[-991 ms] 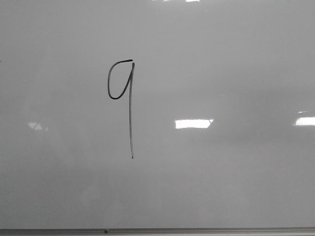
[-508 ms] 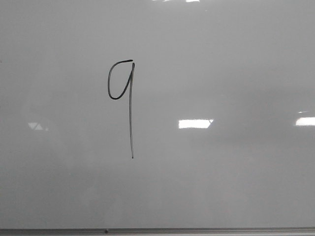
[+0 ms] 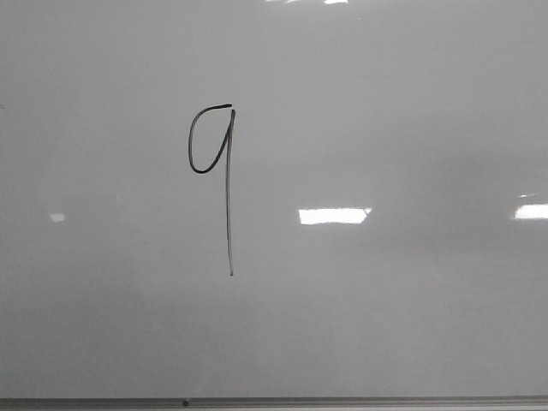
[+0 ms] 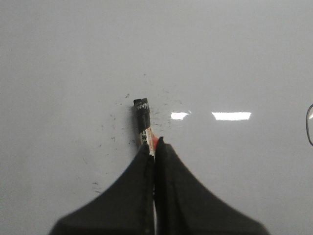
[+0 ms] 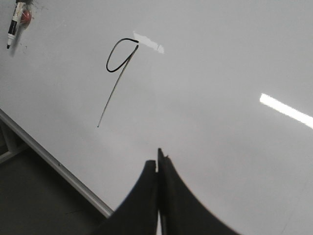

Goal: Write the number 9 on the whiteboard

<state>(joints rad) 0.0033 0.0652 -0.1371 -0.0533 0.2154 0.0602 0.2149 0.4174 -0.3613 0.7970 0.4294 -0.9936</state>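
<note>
The number 9 (image 3: 228, 197) is drawn in thin black marker on the whiteboard (image 3: 385, 300), left of centre, with a small loop and a long straight tail. It also shows in the right wrist view (image 5: 115, 89), and part of its loop shows in the left wrist view (image 4: 308, 125). My left gripper (image 4: 152, 144) is shut and empty, with a black-capped marker (image 4: 142, 115) beyond its fingertips, over a speckled patch of board away from the 9. The marker also shows in the right wrist view (image 5: 13, 25). My right gripper (image 5: 157, 161) is shut and empty, off the board below the 9's tail.
A thin grey metal edge strip (image 3: 342, 401) runs along the board's near edge and also shows in the right wrist view (image 5: 58, 169), with dark floor beyond it. Bright rectangular light reflections (image 3: 332, 216) lie on the board.
The light reflections on the board have shifted a little and the left one has shrunk. The 9 is unchanged.
</note>
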